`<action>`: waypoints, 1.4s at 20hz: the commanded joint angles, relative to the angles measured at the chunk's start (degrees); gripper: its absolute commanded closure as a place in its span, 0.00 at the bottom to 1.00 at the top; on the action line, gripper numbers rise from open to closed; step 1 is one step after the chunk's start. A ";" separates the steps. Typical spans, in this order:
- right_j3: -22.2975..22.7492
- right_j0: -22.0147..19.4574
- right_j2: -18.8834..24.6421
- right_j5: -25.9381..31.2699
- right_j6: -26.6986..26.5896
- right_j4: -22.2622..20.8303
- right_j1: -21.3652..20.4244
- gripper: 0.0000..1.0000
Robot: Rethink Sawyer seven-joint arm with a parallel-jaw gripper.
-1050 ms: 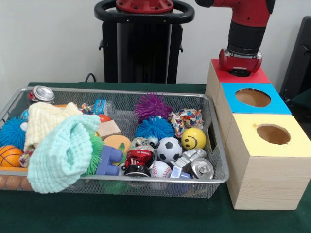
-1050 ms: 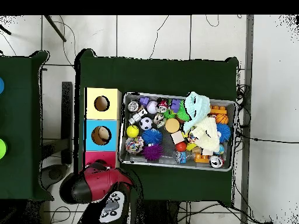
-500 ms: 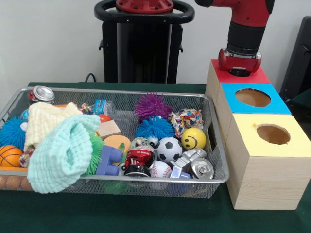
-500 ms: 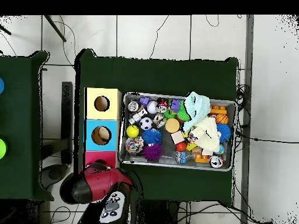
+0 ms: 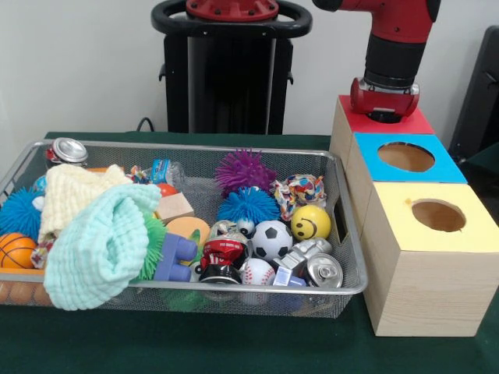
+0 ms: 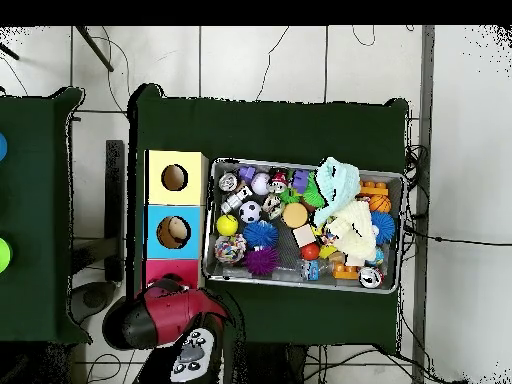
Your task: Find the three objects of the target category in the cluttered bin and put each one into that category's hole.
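The silver wire-mesh bin (image 5: 343, 234) sits on the green-clothed worktop (image 5: 234, 343), crammed with small things and well apart from the claw (image 5: 386, 115): a yellow smiley ball (image 5: 310, 222), a black-and-white football (image 5: 270, 238), a white baseball (image 5: 256, 272), a purple spiky ball (image 5: 243, 170) and a blue spiky ball (image 5: 248, 205), with a pale green knitted cloth (image 5: 101, 245) heaped over the end farthest from the claw. Just beside the bin stands a row of three wooden boxes. The red-topped box (image 5: 405, 123) lies directly under the claw (its hole is hidden by the arm), then comes the blue-topped box (image 5: 370, 149) and, farthest from the claw, the yellow-topped box (image 5: 475, 226). The red-and-black arm's wrist hangs just above the red top; whether the claw is open or closed cannot be told.
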 commanded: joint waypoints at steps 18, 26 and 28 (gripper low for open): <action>0.66 -0.97 2.69 6.68 7.90 2.56 -2.64 1.00; 0.03 -0.60 2.18 6.47 7.69 2.03 -2.58 1.00; 0.08 -0.33 1.81 5.33 8.16 1.98 -2.52 1.00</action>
